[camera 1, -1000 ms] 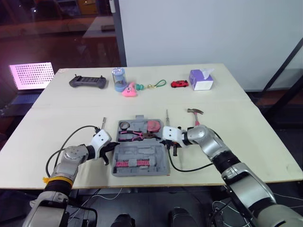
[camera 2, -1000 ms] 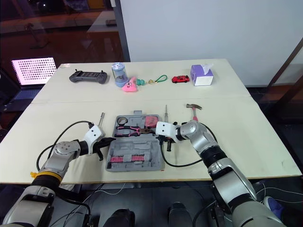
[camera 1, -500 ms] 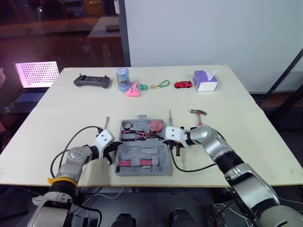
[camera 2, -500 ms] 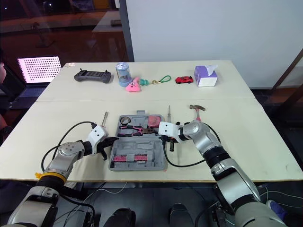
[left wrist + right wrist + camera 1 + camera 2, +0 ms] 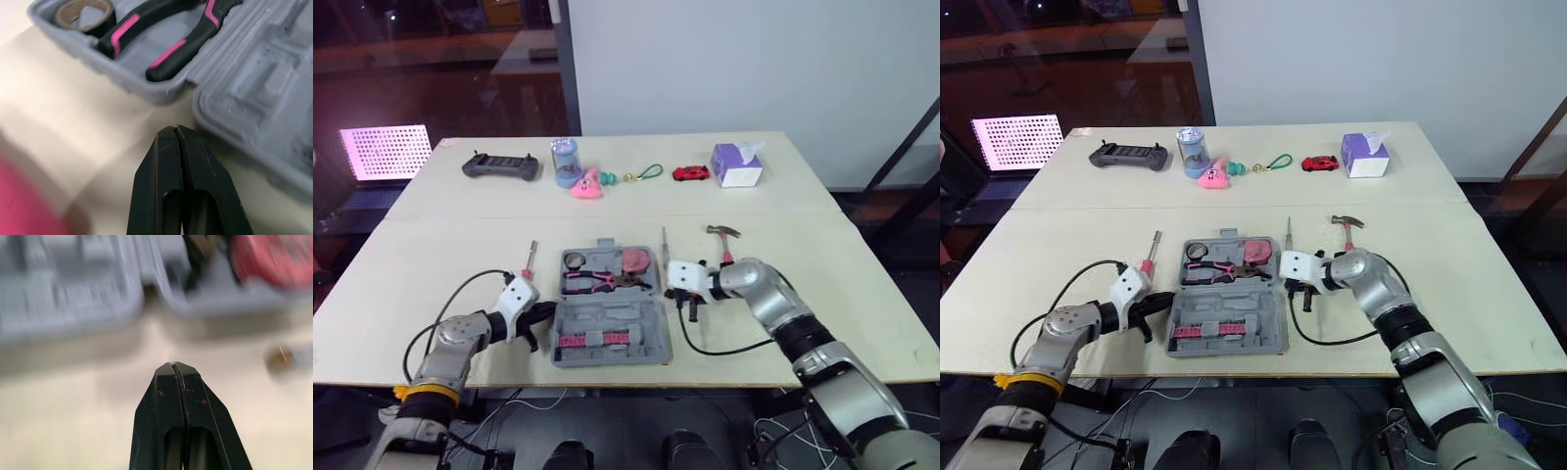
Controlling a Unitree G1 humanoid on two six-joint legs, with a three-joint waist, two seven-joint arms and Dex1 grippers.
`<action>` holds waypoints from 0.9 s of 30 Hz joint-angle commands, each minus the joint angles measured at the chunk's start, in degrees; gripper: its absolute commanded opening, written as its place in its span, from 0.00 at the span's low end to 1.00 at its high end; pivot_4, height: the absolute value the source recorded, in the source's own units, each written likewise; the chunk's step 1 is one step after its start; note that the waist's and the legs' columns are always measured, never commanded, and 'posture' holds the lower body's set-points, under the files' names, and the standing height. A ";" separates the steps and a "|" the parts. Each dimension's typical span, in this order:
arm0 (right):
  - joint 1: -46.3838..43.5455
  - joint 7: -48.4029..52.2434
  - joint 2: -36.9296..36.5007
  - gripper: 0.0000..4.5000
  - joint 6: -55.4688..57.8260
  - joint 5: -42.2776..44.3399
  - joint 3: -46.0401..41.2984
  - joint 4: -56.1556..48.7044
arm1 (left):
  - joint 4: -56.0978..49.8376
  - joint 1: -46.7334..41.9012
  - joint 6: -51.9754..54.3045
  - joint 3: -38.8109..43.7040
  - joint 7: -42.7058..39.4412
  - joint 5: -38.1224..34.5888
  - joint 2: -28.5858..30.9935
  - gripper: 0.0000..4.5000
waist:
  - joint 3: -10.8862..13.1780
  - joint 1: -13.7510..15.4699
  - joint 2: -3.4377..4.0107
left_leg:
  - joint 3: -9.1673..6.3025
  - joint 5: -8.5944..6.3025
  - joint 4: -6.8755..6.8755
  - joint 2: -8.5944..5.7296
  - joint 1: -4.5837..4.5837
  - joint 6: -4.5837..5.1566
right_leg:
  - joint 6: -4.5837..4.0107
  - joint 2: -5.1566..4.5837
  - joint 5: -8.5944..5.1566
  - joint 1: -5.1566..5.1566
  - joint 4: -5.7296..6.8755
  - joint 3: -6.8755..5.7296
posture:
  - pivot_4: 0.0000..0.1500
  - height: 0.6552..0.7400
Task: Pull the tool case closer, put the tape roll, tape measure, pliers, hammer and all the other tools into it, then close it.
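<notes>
While reading the step in hand as fetching the loose tools, judging the pulling-in as apparently done. Showing a grey plastic tool case lying open on the pale wooden desk near the robot's edge, already holding a brown tape roll, pink-and-black-handled pliers and a red tape measure in its far half. Showing, outside it, a claw hammer with a reddish handle lying off the case's far right corner, a slim steel-shafted screwdriver just beside that corner, and a pink-handled screwdriver just off the far left corner.

Advising, for doing this well: opening the right gripper before lowering it; taking the hammer across its handle close to the head, so keeping it from tipping; lifting clear of the case wall; laying it into a fitting recess rather than over the pliers. Treating both screwdrivers as likely harder picks, being thin and lying flat on the desk. Keeping everything below the rim, for the closing.

Showing the left gripper closed on nothing, fingertips pressed together, sitting low over the desk just beside the case's left wall near the hinge line, forearm stretching low. Showing the right gripper likewise closed and empty, angling down toward the desk just beside the case's right wall, between case and hammer, elbow bending in from the right.
</notes>
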 commanded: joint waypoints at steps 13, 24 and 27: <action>21.53 6.91 -13.14 0.30 16.96 23.68 -22.60 -29.71 | -14.13 21.86 0.16 18.59 -3.36 -13.50 9.55 0.55 | 0.10 0.19 -0.01 | 0.03 -0.03 -0.04 0.02 -0.01 0.04 | -0.01 -0.02 -0.01 0.04 -0.09 0.02 | 1.00 1.00; 38.06 6.78 -16.66 1.00 21.77 36.28 -39.95 -31.77 | -13.28 33.52 -0.32 29.39 -1.96 -20.20 5.83 1.00 | 0.18 0.14 -0.11 | 0.11 -0.06 -0.04 0.04 0.14 0.09 | -0.01 -0.01 -0.02 0.21 -0.16 0.02 | 1.00 1.00; 38.58 6.15 -16.63 1.00 22.53 37.00 -40.23 -32.65 | -13.43 33.19 -0.41 29.49 -2.01 -20.34 5.69 1.00 | 0.26 0.15 -0.23 | 0.11 -0.06 -0.04 0.05 0.13 0.10 | -0.01 -0.01 -0.02 0.21 -0.17 0.02 | 1.00 1.00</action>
